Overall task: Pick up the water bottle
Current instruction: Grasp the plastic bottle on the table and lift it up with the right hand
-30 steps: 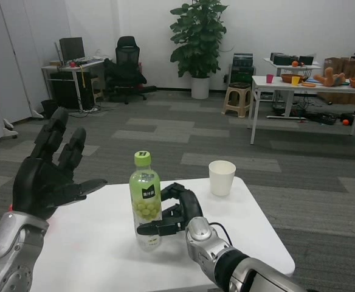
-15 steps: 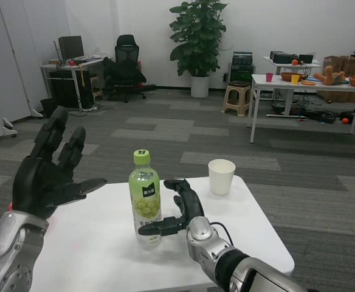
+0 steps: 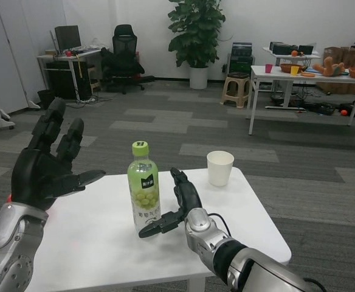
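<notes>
- Standing upright near the middle of the white table (image 3: 104,255) is the water bottle (image 3: 144,191): green cap, green label w/ grapes, clear lower part. Nothing is lifting it; base looks flat on the tabletop.
- Right hand (image 3: 174,210) sits just beside the bottle on its right, low, at about label-to-base height. Fingers are apart and uncurled, holding nothing: upper fingers point up and away behind the bottle, thumb reaches out to the left in front of the bottle's base. Thumb tip is close to or touching the base; can't tell which.
- Judgement: that spread shape reads as a pre-grasp, i.e. hand opened wide enough to take the bottle's body between thumb and fingers. Approach from the side fits a tall, narrow thing.
- Left hand (image 3: 47,173) is raised over the table's left edge, well apart from the bottle, fingers spread, palm turned toward it, nothing in it. Prob. just waiting, or ready to steady things.
- White paper cup (image 3: 219,168) stands upright toward the far right of the table, apart from the bottle and beyond the right hand, so not in the way of a side grip.
- Step in hand, as I judge it: opening the right hand beside the bottle; lift not yet begun.
- Risk: the bottle is tall w/ a small base, so a nudge from the thumb low down could tip or slide it before the fingers wrap round.
</notes>
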Robot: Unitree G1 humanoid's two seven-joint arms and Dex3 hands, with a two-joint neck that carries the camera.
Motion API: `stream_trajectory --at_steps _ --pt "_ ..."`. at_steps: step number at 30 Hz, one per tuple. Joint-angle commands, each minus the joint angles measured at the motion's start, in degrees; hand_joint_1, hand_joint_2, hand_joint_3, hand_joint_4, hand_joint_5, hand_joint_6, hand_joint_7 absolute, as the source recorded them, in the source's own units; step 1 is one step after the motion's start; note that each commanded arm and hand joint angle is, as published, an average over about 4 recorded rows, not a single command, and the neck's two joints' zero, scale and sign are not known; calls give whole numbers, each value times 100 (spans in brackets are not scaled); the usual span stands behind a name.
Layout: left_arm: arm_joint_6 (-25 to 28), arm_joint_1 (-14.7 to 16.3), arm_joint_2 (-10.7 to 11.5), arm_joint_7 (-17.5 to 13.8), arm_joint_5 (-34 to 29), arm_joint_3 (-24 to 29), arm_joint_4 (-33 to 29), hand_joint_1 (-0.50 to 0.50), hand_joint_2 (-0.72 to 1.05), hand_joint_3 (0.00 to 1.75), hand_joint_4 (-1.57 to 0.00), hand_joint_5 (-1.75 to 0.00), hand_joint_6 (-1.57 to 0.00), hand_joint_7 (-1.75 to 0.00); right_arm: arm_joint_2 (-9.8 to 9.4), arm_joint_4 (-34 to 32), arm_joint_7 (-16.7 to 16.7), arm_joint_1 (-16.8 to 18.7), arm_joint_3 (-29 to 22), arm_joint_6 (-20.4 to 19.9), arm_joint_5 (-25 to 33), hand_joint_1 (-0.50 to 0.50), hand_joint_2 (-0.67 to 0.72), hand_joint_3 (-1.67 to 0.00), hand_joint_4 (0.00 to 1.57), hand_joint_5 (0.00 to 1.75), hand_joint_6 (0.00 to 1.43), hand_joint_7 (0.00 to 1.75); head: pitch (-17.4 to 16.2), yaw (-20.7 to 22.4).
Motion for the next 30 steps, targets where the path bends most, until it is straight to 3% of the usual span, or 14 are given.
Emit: stream_trajectory --at_steps 1,14,21,24,27,29,30 --pt "-1 -65 -34 -6 -9 6 -11 -50 52 9 0 0 0 0 54 22 -18 -34 26 86 3 -46 22 -8 0 0 0 0 -26 -78" --pt "-1 -120 -43 -6 -53 -36 -4 -50 52 9 0 0 0 0 269 167 -121 -115 72 116 3 -46 22 -8 0 0 0 0 -73 -603" --pt "-1 -146 -43 -6 -81 -86 7 -50 52 9 0 0 0 0 296 148 -150 -153 151 152 5 -46 14 -8 0 0 0 0 -91 -926" --pt "-1 -142 -43 -6 -105 -108 7 -50 52 9 0 0 0 0 318 152 -203 -164 171 169 3 -46 3 -8 0 0 0 5 -85 -984" --pt "-1 -138 -43 -6 -110 -117 5 -50 52 9 0 0 0 0 324 152 -229 -177 221 169 5 -46 -10 -8 28 0 5 14 -73 -990" --pt "-1 -138 -43 -6 -118 -128 0 -50 52 9 0 0 0 0 331 148 -238 -183 241 169 10 -46 -18 -8 65 0 21 23 -58 -995" --pt "-1 -138 -43 -6 -123 -135 -2 -50 52 9 0 0 0 0 335 143 -242 -186 246 169 12 -45 -21 -8 91 2 39 33 -60 -990"
